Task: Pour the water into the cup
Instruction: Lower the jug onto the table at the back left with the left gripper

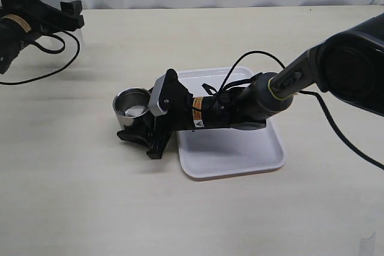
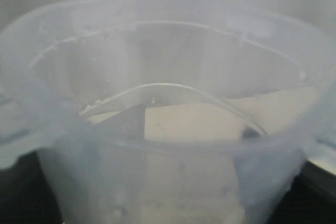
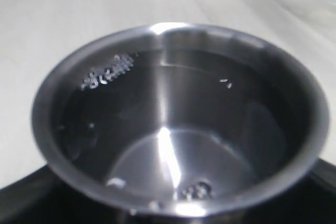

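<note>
Middle of desk: white tray [image 1: 240,154], right arm [image 1: 258,97] lying across it.
Right gripper [image 1: 135,129]: closed around cup [image 1: 132,105], low on its wall.
Cup position: upright, just beside tray.
Water [image 3: 173,161]: glinting pool filling cup nearly to rim.
Left gripper [image 1: 75,15], far corner: clasps translucent beaker [image 2: 168,145].
</note>
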`<state>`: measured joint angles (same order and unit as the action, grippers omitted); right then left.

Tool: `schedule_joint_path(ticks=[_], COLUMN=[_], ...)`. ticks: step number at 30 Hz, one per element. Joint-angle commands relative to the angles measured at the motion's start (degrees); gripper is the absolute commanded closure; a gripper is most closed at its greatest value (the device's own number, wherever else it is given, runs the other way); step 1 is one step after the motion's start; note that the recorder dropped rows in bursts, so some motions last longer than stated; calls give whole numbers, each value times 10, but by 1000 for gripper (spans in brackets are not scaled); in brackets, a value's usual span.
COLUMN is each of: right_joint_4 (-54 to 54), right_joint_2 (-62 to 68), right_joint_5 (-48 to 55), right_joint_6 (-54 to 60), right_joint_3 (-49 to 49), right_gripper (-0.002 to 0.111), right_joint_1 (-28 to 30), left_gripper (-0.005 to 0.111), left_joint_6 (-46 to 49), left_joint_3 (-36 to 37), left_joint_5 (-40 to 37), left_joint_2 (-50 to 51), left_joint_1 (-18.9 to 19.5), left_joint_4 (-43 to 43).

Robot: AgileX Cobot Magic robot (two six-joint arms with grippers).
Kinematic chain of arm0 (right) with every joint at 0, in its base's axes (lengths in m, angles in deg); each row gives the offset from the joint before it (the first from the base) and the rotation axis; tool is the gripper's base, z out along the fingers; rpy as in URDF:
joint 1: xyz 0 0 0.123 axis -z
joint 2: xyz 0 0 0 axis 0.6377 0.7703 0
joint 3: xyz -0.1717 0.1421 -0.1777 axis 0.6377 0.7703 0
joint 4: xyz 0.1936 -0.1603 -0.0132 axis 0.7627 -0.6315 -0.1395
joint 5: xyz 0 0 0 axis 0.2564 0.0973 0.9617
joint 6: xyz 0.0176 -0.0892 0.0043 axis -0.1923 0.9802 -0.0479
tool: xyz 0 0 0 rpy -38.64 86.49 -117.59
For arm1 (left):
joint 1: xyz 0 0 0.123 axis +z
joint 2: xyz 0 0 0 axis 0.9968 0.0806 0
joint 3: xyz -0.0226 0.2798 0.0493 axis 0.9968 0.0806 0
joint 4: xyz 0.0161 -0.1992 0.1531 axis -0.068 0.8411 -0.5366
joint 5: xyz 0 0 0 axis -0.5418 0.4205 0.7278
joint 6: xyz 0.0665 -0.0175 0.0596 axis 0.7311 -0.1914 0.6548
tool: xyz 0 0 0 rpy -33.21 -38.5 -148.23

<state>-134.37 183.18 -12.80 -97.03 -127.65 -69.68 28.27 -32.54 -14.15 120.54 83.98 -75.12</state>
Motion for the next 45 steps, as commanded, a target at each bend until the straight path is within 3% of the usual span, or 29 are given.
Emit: schedule_joint_path(ticks=[1, 12, 15, 22, 25, 35, 41, 45], right_joint_4=[-7, -7, -7, -7, -7, -7, -7, -7], right_joint_2=[-2, -2, -2, -2, -2, -2, -2, -2], right_joint_5=[11, 11, 11, 11, 11, 11, 11, 11], right_joint_6=[2, 2, 2, 2, 2, 2, 2, 2], right_joint_3=[-1, -1, -1, -1, -1, -1, -1, -1], right_gripper=[104, 104, 104, 104, 104, 104, 104, 104], right_joint_1=[0, 0, 0, 0, 0, 0, 0, 0], left_gripper=[107, 106, 94, 51, 38, 36, 11, 9], left_joint_6=[-5, -3, -3, -8, -8, -23, -20, -18], left_joint_3=[-27, -27, -27, -26, -26, -26, -15, -13], left_joint_5=[21, 46, 41, 34, 34, -10, 6, 7], left_joint_2=[26, 47, 47, 47, 47, 47, 47, 47], left_joint_1=[0, 0, 0, 0, 0, 0, 0, 0], left_joint_4=[-3, -1, -1, 2, 2, 8, 13, 13])
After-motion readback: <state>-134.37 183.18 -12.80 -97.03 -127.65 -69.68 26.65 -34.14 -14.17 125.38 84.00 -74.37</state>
